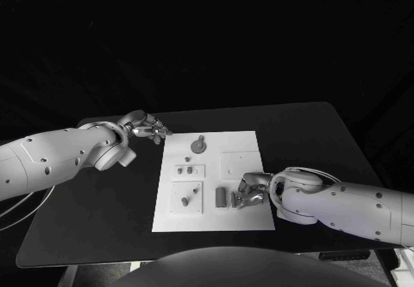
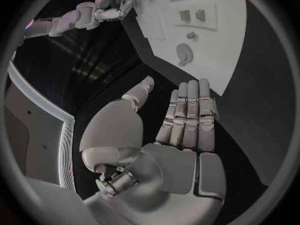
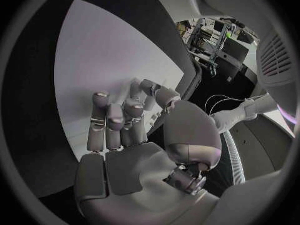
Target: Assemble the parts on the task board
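The white task board (image 1: 246,215) lies mid-table. On it are a round grey disc part (image 1: 198,144) at the far end, two small pegs (image 1: 183,170) in a raised square, another part (image 1: 185,201) in the near-left square, and a grey bar (image 1: 221,197). My right hand (image 1: 250,190) hangs over the board's near right, its fingers curled down beside the bar and against a small grey part (image 1: 234,202); whether it grips that part is hidden. My left hand (image 1: 146,127) hovers over the black table off the board's far left corner, fingers straight and empty (image 2: 181,125).
The black table (image 1: 95,209) has bare room left and right of the board. In the left wrist view the board (image 2: 231,50), the disc part (image 2: 183,52) and my right hand (image 2: 109,7) lie beyond the left fingertips. My right hand (image 3: 125,130) hangs over the board (image 3: 106,50).
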